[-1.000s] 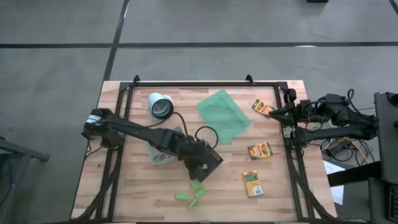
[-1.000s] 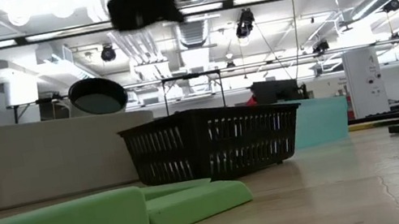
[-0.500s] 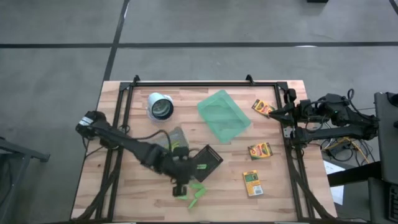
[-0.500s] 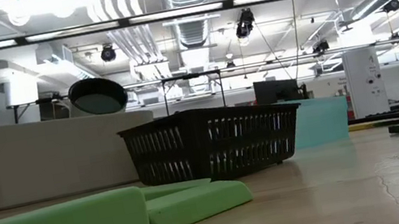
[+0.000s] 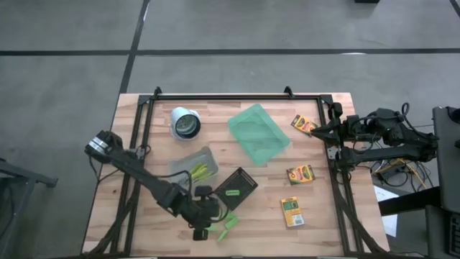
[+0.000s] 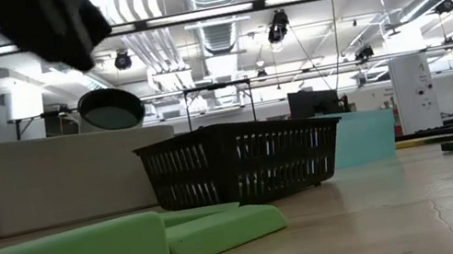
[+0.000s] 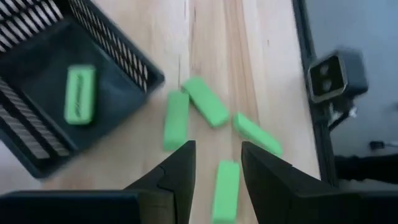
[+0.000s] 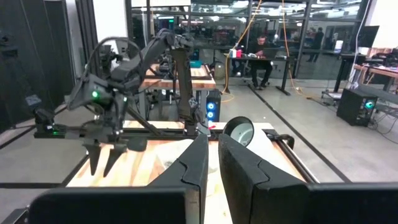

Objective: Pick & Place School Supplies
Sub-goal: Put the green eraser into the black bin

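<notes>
grey floor (image 5: 302,25), ceiling strip lights (image 6: 279,1)

Bright even overhead light, ceiling glare, motion-blurred left wrist view.

There are three small yellow and green crayon boxes on the wooden table: one (image 5: 303,124) near the far edge, one (image 5: 300,173) in the middle, and one (image 5: 292,212) near the front.

There are five short bright green sticks. Four lie loose on the wood (image 7: 176,119) (image 7: 205,109) (image 7: 256,134) (image 7: 225,189). One more (image 7: 80,94) lies inside the one black basket (image 5: 237,188).

There is one see-through green tray (image 5: 259,133), one clear bin (image 5: 192,165) with yellow-green things in it, and one white cup (image 5: 185,123).

There are two dark robot arms.
</notes>
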`<action>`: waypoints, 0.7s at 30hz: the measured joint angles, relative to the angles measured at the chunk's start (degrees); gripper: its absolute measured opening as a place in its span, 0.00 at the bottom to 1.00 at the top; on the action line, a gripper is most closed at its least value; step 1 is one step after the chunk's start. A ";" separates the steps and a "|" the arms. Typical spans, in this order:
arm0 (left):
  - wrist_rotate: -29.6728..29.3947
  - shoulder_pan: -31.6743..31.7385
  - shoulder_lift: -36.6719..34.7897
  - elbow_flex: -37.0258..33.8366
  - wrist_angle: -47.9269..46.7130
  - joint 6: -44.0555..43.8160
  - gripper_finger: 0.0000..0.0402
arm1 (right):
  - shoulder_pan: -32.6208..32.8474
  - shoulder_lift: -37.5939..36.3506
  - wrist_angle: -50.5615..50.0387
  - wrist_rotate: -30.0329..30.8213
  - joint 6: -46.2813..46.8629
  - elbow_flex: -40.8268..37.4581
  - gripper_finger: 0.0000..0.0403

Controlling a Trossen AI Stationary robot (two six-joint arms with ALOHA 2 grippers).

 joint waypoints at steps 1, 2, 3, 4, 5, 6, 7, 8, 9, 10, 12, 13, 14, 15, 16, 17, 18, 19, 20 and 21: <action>0.87 -0.22 0.00 -0.97 0.44 -0.19 0.33 | 0.00 0.00 0.00 -0.01 0.00 0.02 0.09; 1.76 -0.42 0.00 -1.86 1.15 -0.22 0.33 | 0.00 0.00 0.00 -0.01 0.00 0.02 0.09; 2.59 -0.63 0.00 -2.70 1.72 -0.23 0.33 | 0.00 0.00 0.00 -0.02 0.00 0.02 0.09; 3.14 -0.85 0.00 -3.52 1.99 -0.23 0.33 | 0.00 0.00 0.00 -0.01 0.00 0.02 0.09; 3.24 -1.13 0.00 -4.27 1.96 -0.23 0.33 | 0.00 0.00 0.00 -0.02 0.00 0.02 0.09; 3.32 -1.37 0.00 -4.98 1.96 -0.23 0.33 | 0.00 0.00 0.00 -0.02 0.00 0.01 0.09; 3.34 -1.63 0.00 -5.63 2.04 -0.23 0.33 | 0.00 0.00 0.00 -0.02 0.00 0.01 0.09; 3.36 -1.86 0.00 -6.19 2.30 -0.23 0.33 | 0.00 0.00 0.00 -0.01 0.00 0.01 0.09; 3.36 -2.16 0.00 -6.64 2.44 -0.23 0.33 | 0.00 0.00 0.00 -0.02 0.00 0.02 0.09; 3.36 -2.49 0.00 -6.99 2.42 -0.23 0.33 | 0.00 0.00 0.00 0.01 0.00 0.02 0.09; 3.36 -3.17 0.00 -7.63 2.89 -0.29 0.33 | 0.00 0.00 0.00 0.01 0.00 0.02 0.09; 3.35 -3.54 0.00 -7.79 3.17 -0.60 0.33 | 0.00 0.00 0.00 -0.01 0.00 0.02 0.09; 3.34 -3.95 0.00 -7.95 3.45 -0.78 0.33 | 0.00 0.00 0.00 -0.01 0.00 0.02 0.09; 3.34 -4.36 0.00 -8.10 3.66 -1.06 0.33 | 0.00 0.00 0.00 -0.01 0.00 0.02 0.09; 3.28 -4.72 0.00 -8.42 4.21 -1.19 0.33 | 0.00 0.00 0.00 -0.02 0.00 0.01 0.09; 3.13 -5.05 0.08 -8.77 4.94 -1.20 0.33 | -0.01 0.00 0.00 -0.02 0.00 0.02 0.09; 2.74 -5.39 0.20 -9.02 5.69 -1.22 0.33 | 0.00 0.00 0.00 -0.02 0.00 0.02 0.09; 2.31 -5.69 0.30 -9.33 6.46 -1.33 0.33 | 0.00 0.00 0.00 0.01 0.00 0.02 0.09; 2.03 -5.84 0.42 -9.56 6.98 -1.56 0.33 | 0.00 0.00 0.00 -0.02 0.00 0.02 0.09; 1.81 -5.89 0.65 -9.59 7.26 -1.67 0.33 | 0.00 0.00 0.00 -0.01 0.00 0.02 0.09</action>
